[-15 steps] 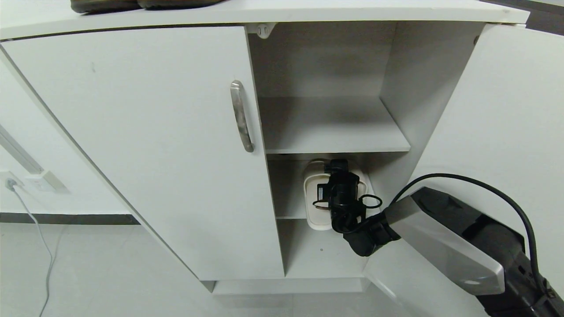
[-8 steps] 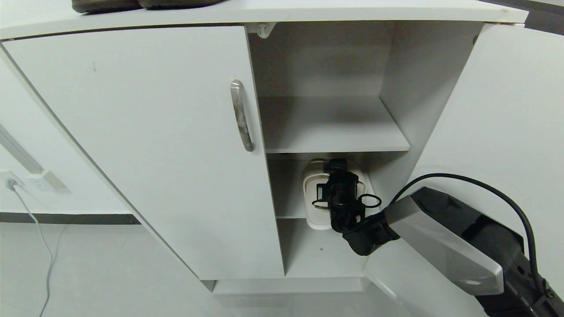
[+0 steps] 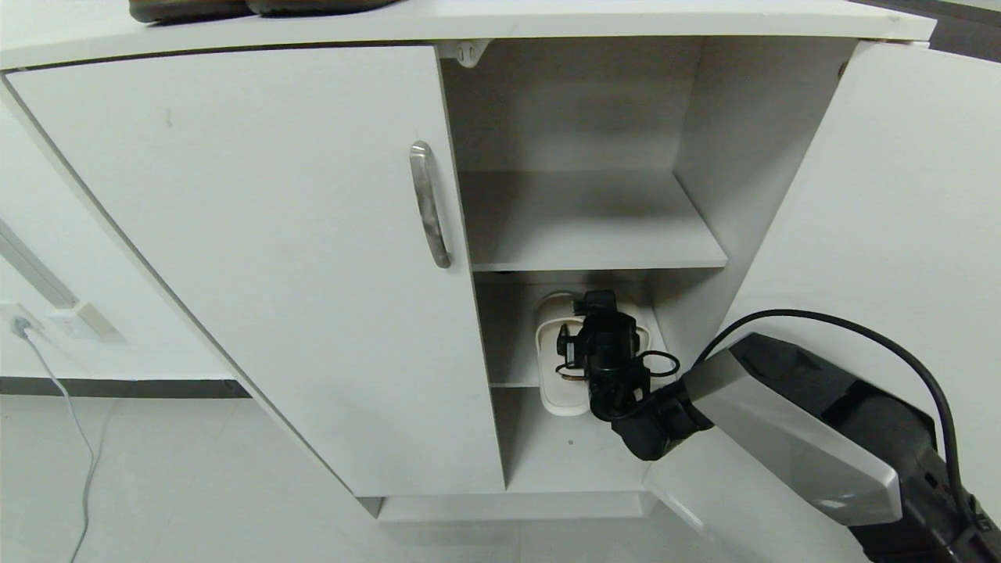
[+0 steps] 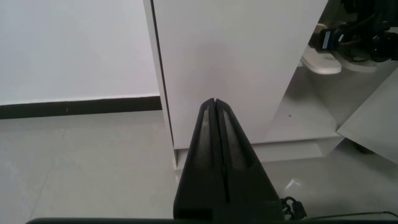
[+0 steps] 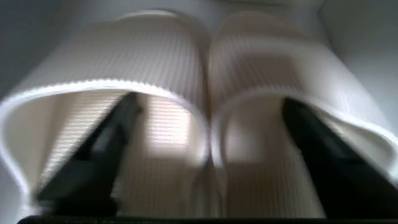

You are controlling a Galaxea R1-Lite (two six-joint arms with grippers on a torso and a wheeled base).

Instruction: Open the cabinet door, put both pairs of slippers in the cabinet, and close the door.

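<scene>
Cabinet (image 3: pixel 626 19) in white, seen from the head view: its left door (image 3: pixel 235 258) is closed and carries a metal handle (image 3: pixel 428 205), and its right door (image 3: pixel 899 234) is swung wide open. The right gripper (image 3: pixel 596 317) is inside the open compartment, over the white slippers (image 3: pixel 554 383). These lie on the middle shelf (image 3: pixel 512 344), below the upper shelf (image 3: pixel 586 223), with their near ends overhanging its front edge. A pair of dark slippers (image 3: pixel 250 8) lies on the cabinet's top.

From the left wrist view, the left gripper (image 4: pixel 214 109) hangs over the floor (image 4: pixel 81 168) in front of the closed door, its fingers pressed together with nothing between them. The white slippers (image 4: pixel 320 60) jut from the shelf farther off.

From the right wrist view, the white slippers (image 5: pixel 205 81) lie side by side and touching. The right gripper (image 5: pixel 208 106) is spread wide, one finger (image 5: pixel 93 162) under each strap.
</scene>
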